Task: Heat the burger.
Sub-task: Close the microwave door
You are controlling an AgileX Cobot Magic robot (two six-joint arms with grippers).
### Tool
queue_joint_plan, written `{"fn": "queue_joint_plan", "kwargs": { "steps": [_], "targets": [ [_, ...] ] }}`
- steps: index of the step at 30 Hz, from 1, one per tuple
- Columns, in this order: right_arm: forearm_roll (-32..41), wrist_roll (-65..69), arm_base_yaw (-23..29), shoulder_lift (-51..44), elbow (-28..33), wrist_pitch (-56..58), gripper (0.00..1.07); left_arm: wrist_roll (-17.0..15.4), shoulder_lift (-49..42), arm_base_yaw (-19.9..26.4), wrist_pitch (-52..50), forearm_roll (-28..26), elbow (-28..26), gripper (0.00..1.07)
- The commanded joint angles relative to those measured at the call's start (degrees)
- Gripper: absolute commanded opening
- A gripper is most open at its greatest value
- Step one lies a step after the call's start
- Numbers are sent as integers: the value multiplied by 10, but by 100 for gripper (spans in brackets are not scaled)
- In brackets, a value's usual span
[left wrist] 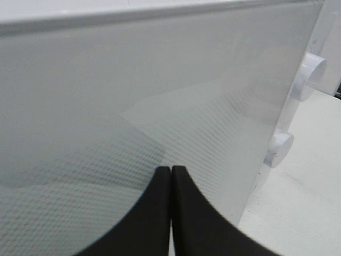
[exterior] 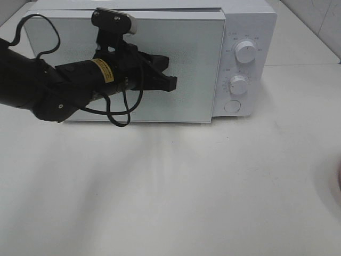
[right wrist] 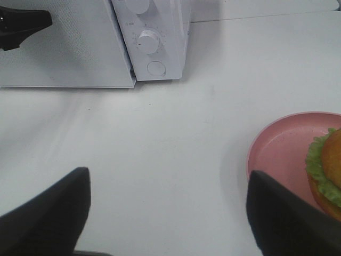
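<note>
A boxy white microwave oven (exterior: 160, 58) stands at the back of the pale white desk (exterior: 170, 192), its frosted, dot-patterned door (exterior: 192, 69) facing forward and appearing closed or nearly so. The black left gripper (exterior: 169, 80) hovers in front of that door, its fingers (left wrist: 160, 213) pressed together with nothing between them; the left wrist view shows the tips right up against the glass, though actual contact cannot be confirmed. Two white round dials (exterior: 245, 52) and a round button sit on the control panel to the right of the door.

The burger (right wrist: 326, 170), with a golden-brown bun and frilly green lettuce, rests on a round pink plate (right wrist: 277, 154) on the desk, well apart from the oven, off to the right (only a pink sliver shows at the edge of the high camera). The right gripper (right wrist: 168, 213) hangs above the bare desk beside the plate, its dark fingers (right wrist: 53, 213) spread wide and empty.

The step in hand looks like dealing with the door, with the food not inside. The next move likely calls for the left arm to push the slightly ajar door fully shut, with the plate staying out on the desk.
</note>
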Motion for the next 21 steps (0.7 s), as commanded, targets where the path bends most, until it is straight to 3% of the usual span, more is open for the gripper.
{"fn": "queue_joint_plan", "kwargs": {
  "steps": [1, 10, 13, 21],
  "targets": [
    [3, -5, -4, -16, 2, -4, 76, 0, 19, -7, 9, -41, -51, 0],
    [3, -5, -4, -16, 2, -4, 76, 1, 58, -17, 43, -80, -124, 0],
    [3, -5, -4, -16, 2, -4, 76, 24, 63, -17, 48, -97, -132, 0],
    [3, -5, -4, -16, 2, -4, 76, 19, 41, -41, 95, -99, -128, 0]
  ]
}}
